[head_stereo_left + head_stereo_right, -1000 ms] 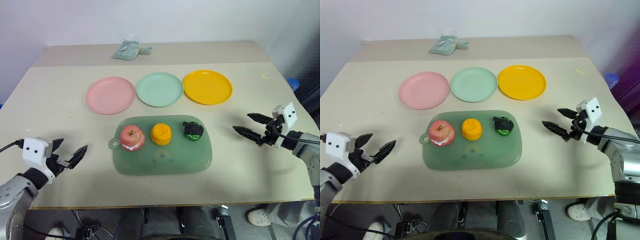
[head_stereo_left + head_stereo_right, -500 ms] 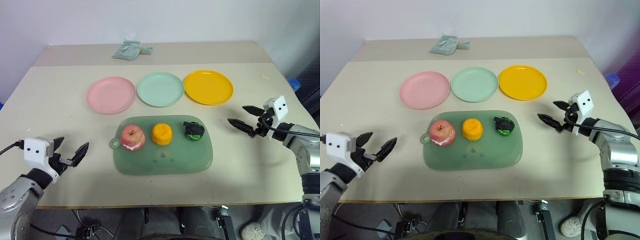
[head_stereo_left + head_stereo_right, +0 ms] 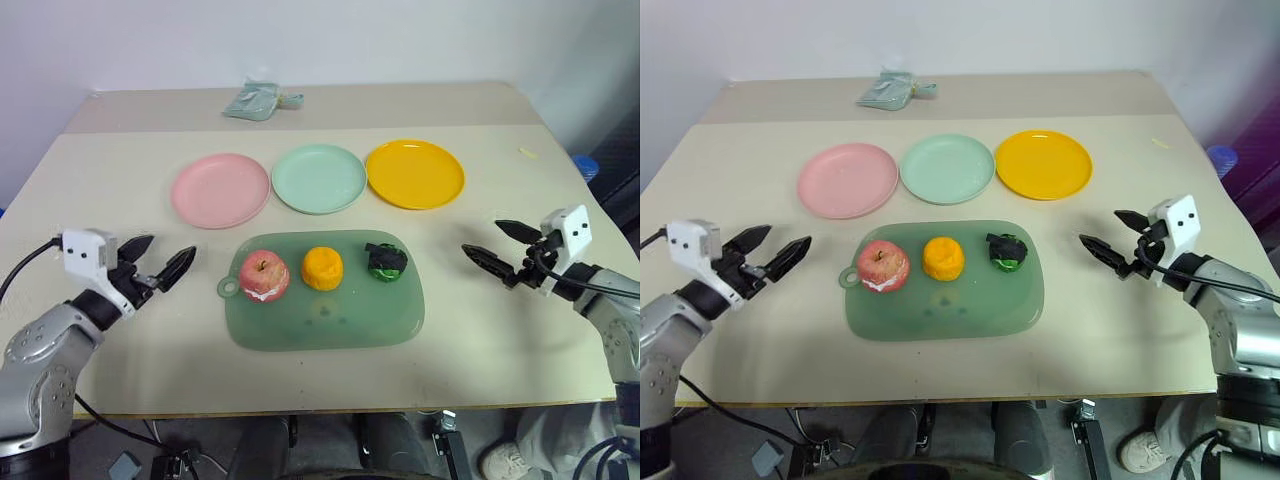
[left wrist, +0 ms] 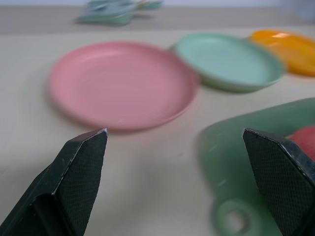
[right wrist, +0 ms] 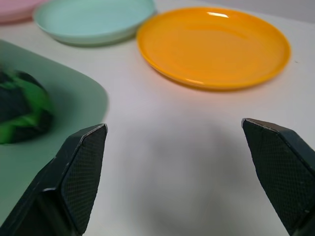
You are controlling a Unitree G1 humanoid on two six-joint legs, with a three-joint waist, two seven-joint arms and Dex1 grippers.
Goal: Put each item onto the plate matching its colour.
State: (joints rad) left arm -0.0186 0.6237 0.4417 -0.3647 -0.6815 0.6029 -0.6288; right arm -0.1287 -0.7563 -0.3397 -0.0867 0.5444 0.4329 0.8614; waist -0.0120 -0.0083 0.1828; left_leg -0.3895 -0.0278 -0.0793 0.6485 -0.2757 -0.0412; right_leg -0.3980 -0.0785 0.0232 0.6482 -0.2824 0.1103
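Three items sit in a row on a green tray (image 3: 330, 320): a red-pink apple (image 3: 264, 276), a lumpy orange fruit (image 3: 322, 268) and a smaller green and black item (image 3: 386, 261). Behind the tray lie a pink plate (image 3: 220, 190), a mint green plate (image 3: 319, 178) and a yellow-orange plate (image 3: 414, 173), all bare. My left gripper (image 3: 158, 260) hovers open to the left of the tray, pointing at it. My right gripper (image 3: 497, 250) hovers open to the right of the tray, with nothing between its fingers.
A crumpled pale green cloth (image 3: 258, 100) lies at the back of the table. A small yellowish scrap (image 3: 527, 153) rests near the right edge. The tray's handle loop (image 3: 229, 288) points toward my left gripper.
My left gripper has risen and come in toward the tray's left side. My right gripper swung in toward the tray and back out, ending near where it began. Both stay open.
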